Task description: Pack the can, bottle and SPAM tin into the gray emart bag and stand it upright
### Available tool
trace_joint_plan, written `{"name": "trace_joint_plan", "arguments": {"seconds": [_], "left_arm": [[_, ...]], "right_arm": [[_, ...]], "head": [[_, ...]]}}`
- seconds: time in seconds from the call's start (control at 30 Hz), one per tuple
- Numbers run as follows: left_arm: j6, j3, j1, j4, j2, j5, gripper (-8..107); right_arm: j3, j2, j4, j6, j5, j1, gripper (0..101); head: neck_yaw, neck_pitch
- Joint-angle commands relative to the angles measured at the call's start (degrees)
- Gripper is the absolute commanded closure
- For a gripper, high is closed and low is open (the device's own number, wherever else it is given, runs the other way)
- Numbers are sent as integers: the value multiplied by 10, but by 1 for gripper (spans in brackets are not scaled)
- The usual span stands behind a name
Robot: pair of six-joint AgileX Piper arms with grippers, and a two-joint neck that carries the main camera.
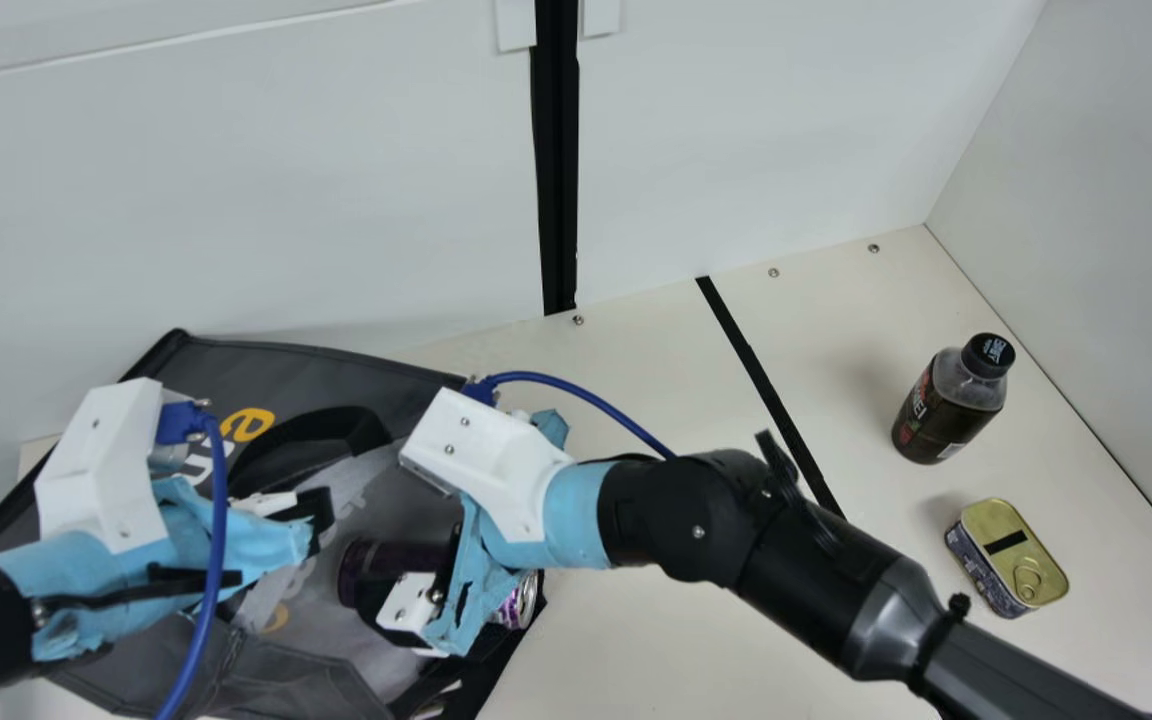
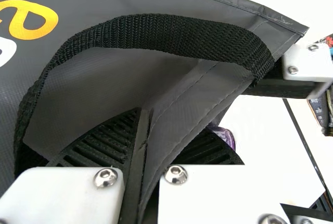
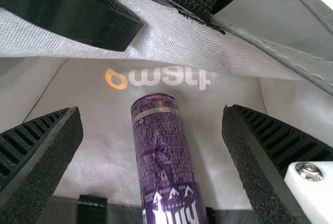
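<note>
The gray bag [image 1: 306,370] lies open on its side at the left of the main view. My left gripper [image 1: 311,520] is at its opening; in the left wrist view the left gripper [image 2: 147,143] is shut on the bag's edge [image 2: 179,125], beside a black handle. My right gripper [image 1: 411,610] is over the purple can [image 1: 519,603]. In the right wrist view the right gripper [image 3: 152,122] stands open, its fingers apart on either side of the can [image 3: 164,156], which lies against the pale lining. The bottle [image 1: 948,405] stands upright at the right, with the SPAM tin [image 1: 1011,560] nearer the front.
A white wall [image 1: 236,200] stands behind the bag, and another side wall [image 1: 1116,300] rises beyond the bottle and tin. Black tape [image 1: 756,370] crosses the cream table [image 1: 636,340]. My right arm stretches over the table between the bag and the tin.
</note>
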Motion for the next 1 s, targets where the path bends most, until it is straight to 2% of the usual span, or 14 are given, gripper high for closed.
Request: {"name": "trace_joint_plan", "arguments": {"seconds": [0.0,0.4,0.97], "left_arm": [[0,0,0,0,0,0,107],[0,0,0,0,0,0,107],[0,0,0,0,0,0,107]], "right_arm": [[1,-5,1,-3,4,-4,6],[4,-47,21,-31,48,-47,6],[-17,-97,63,-82,142,-136,6]], "head": [[0,-13],[0,-13],[0,-13]]}}
